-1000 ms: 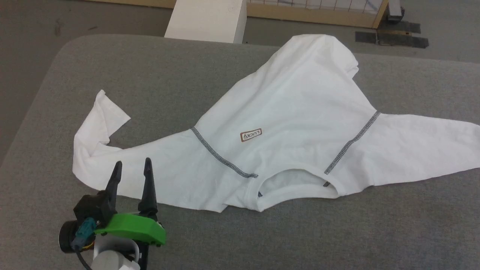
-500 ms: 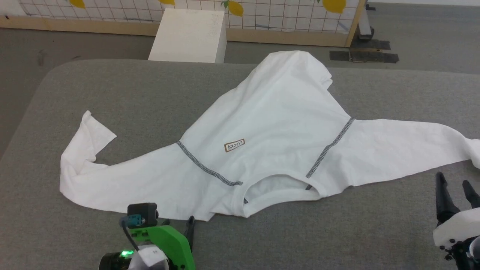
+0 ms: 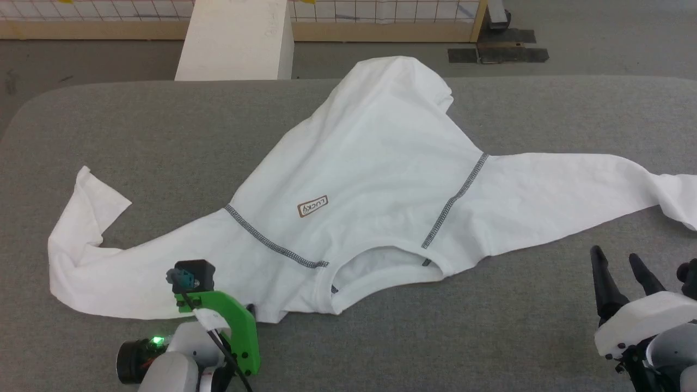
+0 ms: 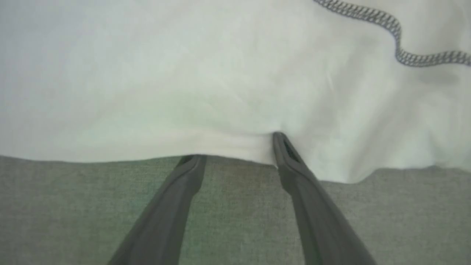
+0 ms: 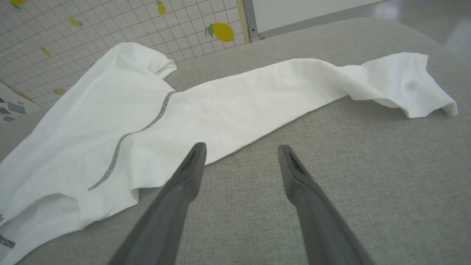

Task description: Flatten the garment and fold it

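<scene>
Where the near edge of the white long-sleeved shirt (image 3: 381,163) meets the grey counter (image 3: 163,136), the left tool (image 4: 234,147) stands spread, one fingertip under the cloth, one on top. The shirt lies mid-counter, collar nearest. The right tool (image 5: 241,146), also spread, is apart from the right sleeve.

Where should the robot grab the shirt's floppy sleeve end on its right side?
Probably the rumpled shirt cuff: it stands up off the grey table. The open right gripper could come from the near side, one finger under, one over.
</scene>
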Robot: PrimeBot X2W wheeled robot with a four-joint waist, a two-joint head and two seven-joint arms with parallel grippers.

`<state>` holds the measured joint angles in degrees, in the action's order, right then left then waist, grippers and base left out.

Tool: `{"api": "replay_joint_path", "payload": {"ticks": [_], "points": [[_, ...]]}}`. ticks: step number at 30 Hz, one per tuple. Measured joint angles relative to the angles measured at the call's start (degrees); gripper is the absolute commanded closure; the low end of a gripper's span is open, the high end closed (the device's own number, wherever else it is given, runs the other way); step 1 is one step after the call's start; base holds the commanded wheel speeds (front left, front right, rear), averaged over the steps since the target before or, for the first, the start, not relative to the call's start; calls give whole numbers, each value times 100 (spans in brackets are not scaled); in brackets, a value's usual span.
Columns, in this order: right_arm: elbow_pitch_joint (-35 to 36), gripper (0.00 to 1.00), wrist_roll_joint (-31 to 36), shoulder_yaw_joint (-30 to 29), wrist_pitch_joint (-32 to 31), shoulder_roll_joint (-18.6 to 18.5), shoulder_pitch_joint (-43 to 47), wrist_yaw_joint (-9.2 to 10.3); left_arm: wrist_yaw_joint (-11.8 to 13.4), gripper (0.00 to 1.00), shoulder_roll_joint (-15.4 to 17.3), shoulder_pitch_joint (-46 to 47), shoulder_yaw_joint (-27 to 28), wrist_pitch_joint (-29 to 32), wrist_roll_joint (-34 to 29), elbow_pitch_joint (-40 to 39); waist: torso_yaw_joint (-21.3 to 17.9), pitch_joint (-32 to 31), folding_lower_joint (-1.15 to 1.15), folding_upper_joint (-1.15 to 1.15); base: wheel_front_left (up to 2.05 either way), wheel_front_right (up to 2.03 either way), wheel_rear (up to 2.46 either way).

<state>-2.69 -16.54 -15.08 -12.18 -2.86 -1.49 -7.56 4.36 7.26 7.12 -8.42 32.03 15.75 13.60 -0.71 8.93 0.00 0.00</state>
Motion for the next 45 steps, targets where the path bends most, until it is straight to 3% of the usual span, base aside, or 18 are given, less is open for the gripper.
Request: {"api": "replay_joint_path", "payload": {"ticks": [7,13,18,26,33,34,35,36,40,45], "points": [[152,0,570,376,-557,-2,-23,0,-77,100,-65,-59,88,-189,297,-156,-5,130,0,0,0,0,0],[94,0,1179,753,-1917,-73,-576,0,-49,100,-147,-254,204,-413,454,-561,62,224,0,0,0,0,0],[-281,0,1379,1045,-2780,-438,-1165,-1,32,100,-187,-343,232,-475,500,-891,157,357,0,0,0,0,0],[-1043,0,1477,1343,-2952,-720,-1698,-1,53,100,-218,-361,190,-539,554,-1157,366,640,0,0,0,0,0],[-1274,0,1421,1638,-2858,-843,-1911,9,75,100,-267,-354,188,-647,702,-1184,512,840,0,0,0,0,0],[-1312,18,1374,1694,-2884,-865,-1938,9,75,100,-275,-353,188,-649,703,-1178,525,857,0,0,0,0,0],[-1335,67,1327,1719,-2925,-888,-1966,9,75,100,-278,-353,189,-665,703,-1172,532,868,0,0,0,0,0],[-1348,100,1274,1771,-2956,-916,-1992,10,75,100,-281,-353,187,-689,703,-1165,538,873,0,0,0,0,0],[-1356,100,1026,1912,-2945,-968,-2026,2,75,100,-285,-351,188,-777,727,-1137,532,849,0,0,0,0,0],[-1267,100,531,1629,-2664,-893,-1961,2,30,100,-309,-350,242,-1061,865,-1131,524,754,0,0,0,0,0]]}}
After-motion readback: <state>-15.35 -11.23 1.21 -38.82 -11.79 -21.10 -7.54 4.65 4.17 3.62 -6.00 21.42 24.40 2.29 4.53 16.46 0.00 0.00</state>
